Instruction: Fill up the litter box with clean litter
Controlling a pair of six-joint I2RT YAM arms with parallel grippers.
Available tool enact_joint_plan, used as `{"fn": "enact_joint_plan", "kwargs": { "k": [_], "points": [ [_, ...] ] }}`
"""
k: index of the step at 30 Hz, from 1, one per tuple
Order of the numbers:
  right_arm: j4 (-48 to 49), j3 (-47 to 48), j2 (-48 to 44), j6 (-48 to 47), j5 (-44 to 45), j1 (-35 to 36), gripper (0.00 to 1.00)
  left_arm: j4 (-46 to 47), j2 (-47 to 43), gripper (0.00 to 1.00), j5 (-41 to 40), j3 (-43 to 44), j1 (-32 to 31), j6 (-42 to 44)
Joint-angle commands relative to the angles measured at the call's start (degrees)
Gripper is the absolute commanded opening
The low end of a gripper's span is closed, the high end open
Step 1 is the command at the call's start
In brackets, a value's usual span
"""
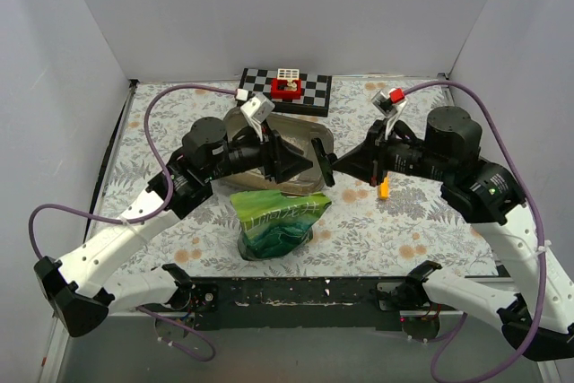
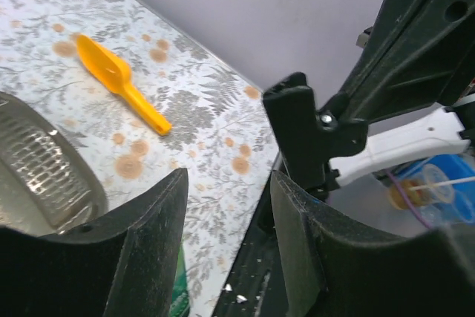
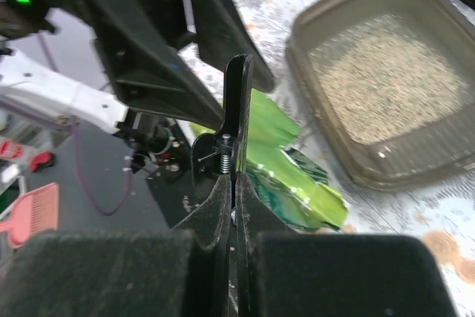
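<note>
litter box (image 3: 404, 171) holds clean litter (image 3: 386, 83); green bag (image 1: 278, 217) near it; left jaws apart, right jaws together.

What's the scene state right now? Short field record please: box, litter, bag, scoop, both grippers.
litter box: on the table, on the far side of the bag
litter: pale layer over most of the box floor
bag: green, crumpled, upright near the arm bases
scoop: orange, lying on the table, nothing touching it
left gripper: open, empty
right gripper: shut on what looks like a thin black clip
checkered board: at the far edge
</note>
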Motion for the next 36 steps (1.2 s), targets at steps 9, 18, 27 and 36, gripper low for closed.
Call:
{"fn": "enact_joint_plan", "kwargs": {
  "k": [9,18,27,36],
  "points": [
    [10.62,3.00,-3.52,6.53,-13.36,0.19,0.01,30.76,-4.08,0.45,18.86,-7.46,5.41,-18.62],
    [15.63,0.81,-4.49,9.52,-16.35,0.19,0.01,46.84,-3.03,0.45,23.70,-12.47,9.99,-30.84],
    [19.93,-2.09,-3.00,11.36,-17.05,0.19,0.01,55.38,-1.00,0.45,24.58,-13.44,10.52,-36.47],
    [24.68,-4.29,-1.24,13.21,-18.37,0.19,0.01,57.31,0.14,0.45,24.76,-13.17,10.61,-37.61]
  ]
}}
